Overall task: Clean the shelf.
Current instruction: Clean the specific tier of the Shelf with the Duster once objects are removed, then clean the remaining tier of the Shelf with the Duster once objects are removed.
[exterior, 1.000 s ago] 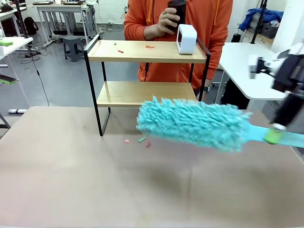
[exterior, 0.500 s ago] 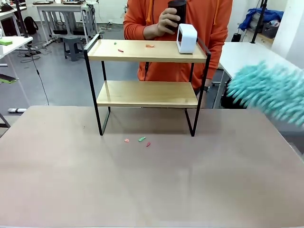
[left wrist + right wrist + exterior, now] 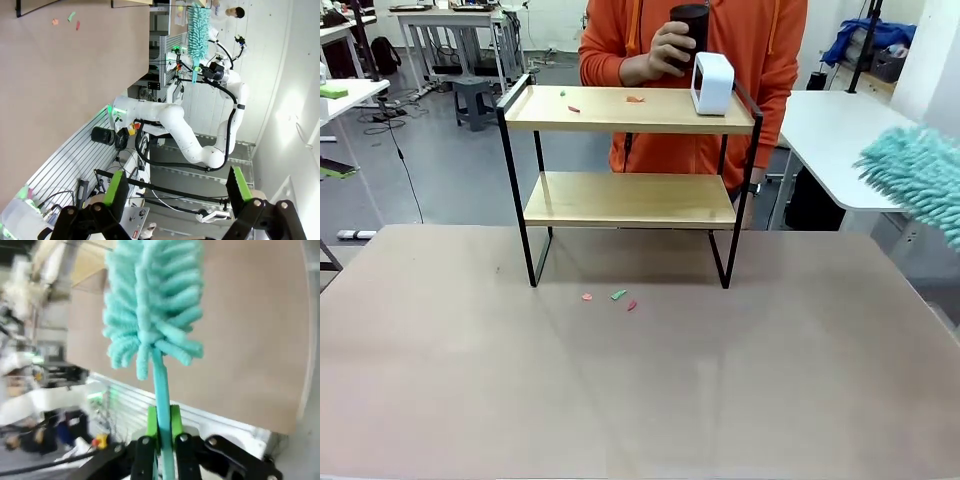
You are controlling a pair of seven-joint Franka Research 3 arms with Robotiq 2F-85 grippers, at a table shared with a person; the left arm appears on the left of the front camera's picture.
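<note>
The shelf stands at the table's far side, with small red and green scraps and a white box on its top board. My right gripper is shut on the handle of a fluffy turquoise duster. That duster hangs in the air at the far right, apart from the shelf. The left wrist view shows the duster held upright by the right arm. My left gripper is open with nothing between its green pads.
More scraps lie on the brown table in front of the shelf's legs. A person in orange stands behind the shelf holding a black cup above the top board. A white side table is at the right.
The duster swung from in front of the shelf's lower board to the right and upward, to the picture's right edge. The right arm left the front view.
</note>
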